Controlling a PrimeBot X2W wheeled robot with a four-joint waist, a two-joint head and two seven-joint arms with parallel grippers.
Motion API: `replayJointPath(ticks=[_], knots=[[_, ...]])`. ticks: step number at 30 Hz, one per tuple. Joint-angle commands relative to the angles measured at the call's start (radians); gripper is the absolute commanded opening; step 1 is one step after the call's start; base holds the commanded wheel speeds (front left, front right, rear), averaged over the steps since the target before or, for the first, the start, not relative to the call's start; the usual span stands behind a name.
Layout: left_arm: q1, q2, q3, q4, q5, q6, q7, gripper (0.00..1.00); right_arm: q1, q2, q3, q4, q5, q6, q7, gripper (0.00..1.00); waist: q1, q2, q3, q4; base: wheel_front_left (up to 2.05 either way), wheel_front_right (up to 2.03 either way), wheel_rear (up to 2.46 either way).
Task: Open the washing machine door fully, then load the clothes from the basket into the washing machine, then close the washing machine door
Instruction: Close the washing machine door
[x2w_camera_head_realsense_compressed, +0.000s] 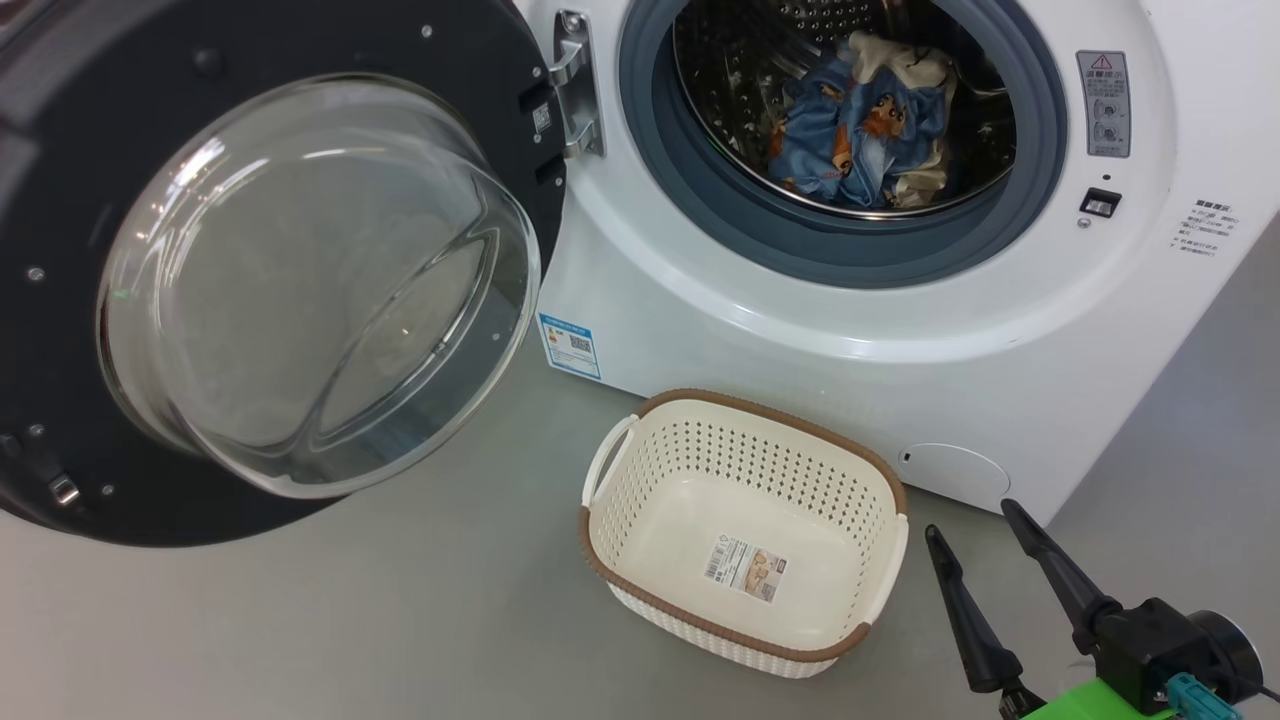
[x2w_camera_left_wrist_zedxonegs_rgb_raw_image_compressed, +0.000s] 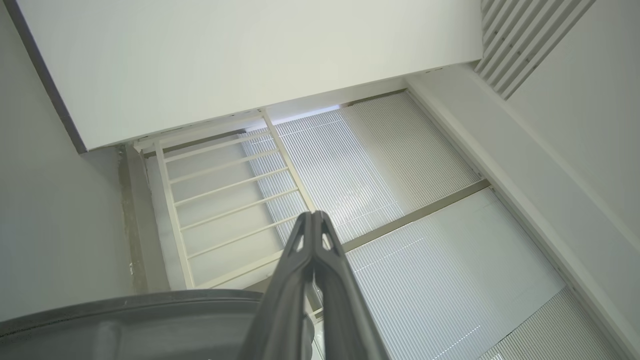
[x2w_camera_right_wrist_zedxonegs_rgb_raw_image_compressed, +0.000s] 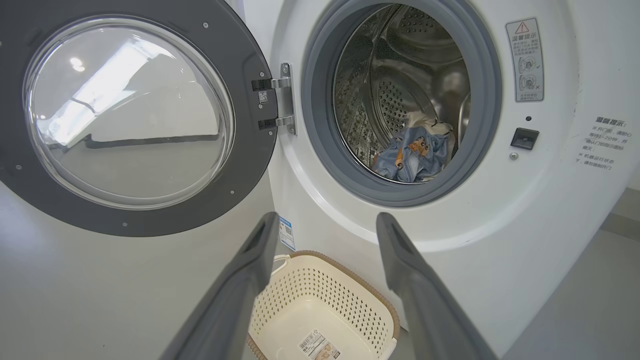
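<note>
The washing machine (x2w_camera_head_realsense_compressed: 900, 330) (x2w_camera_right_wrist_zedxonegs_rgb_raw_image_compressed: 500, 215) stands with its door (x2w_camera_head_realsense_compressed: 300, 280) (x2w_camera_right_wrist_zedxonegs_rgb_raw_image_compressed: 125, 110) swung wide open to the left. The clothes (x2w_camera_head_realsense_compressed: 860, 125) (x2w_camera_right_wrist_zedxonegs_rgb_raw_image_compressed: 415, 157), a blue printed bundle with cream cloth, lie inside the steel drum. The cream basket (x2w_camera_head_realsense_compressed: 745, 610) (x2w_camera_right_wrist_zedxonegs_rgb_raw_image_compressed: 372, 300) sits on the floor in front of the machine with only a paper label on its bottom. My right gripper (x2w_camera_head_realsense_compressed: 975, 520) (x2w_camera_right_wrist_zedxonegs_rgb_raw_image_compressed: 325, 222) is open, low at the right of the basket, holding nothing. My left gripper (x2w_camera_left_wrist_zedxonegs_rgb_raw_image_compressed: 313, 216) is shut and empty, pointing up toward the ceiling, just above the door's dark rim (x2w_camera_left_wrist_zedxonegs_rgb_raw_image_compressed: 150, 320).
Grey floor (x2w_camera_head_realsense_compressed: 400, 620) spreads around the basket and under the open door. In the left wrist view there is a white wall (x2w_camera_left_wrist_zedxonegs_rgb_raw_image_compressed: 250, 60), a pale railing (x2w_camera_left_wrist_zedxonegs_rgb_raw_image_compressed: 225, 190) and ribbed ceiling panels (x2w_camera_left_wrist_zedxonegs_rgb_raw_image_compressed: 400, 210).
</note>
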Motion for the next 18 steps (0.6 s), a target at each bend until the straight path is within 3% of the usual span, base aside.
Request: replayJointPath(ticks=[1,8,18], knots=[[-0.066,0.072,0.039,0.009,-0.005,0.016,0.012,0.00,-0.042,-0.015,0.025,-0.032,0.007,0.002,0.005,1.00,0.0000,-0.0001,0.004,0.000,0.00,0.00,0.00],[-0.251,0.190,0.002,0.306,-0.045,0.090,0.086,0.00,-0.032,-0.026,0.016,-0.052,0.007,0.002,0.013,1.00,0.0000,-0.0001,0.021,-0.003,0.00,0.00,0.00],[-0.358,0.273,-0.010,0.522,-0.051,0.111,0.141,0.00,-0.037,-0.059,0.014,-0.089,0.008,0.002,0.038,1.00,0.0000,-0.0001,0.073,-0.026,0.00,0.00,0.00]])
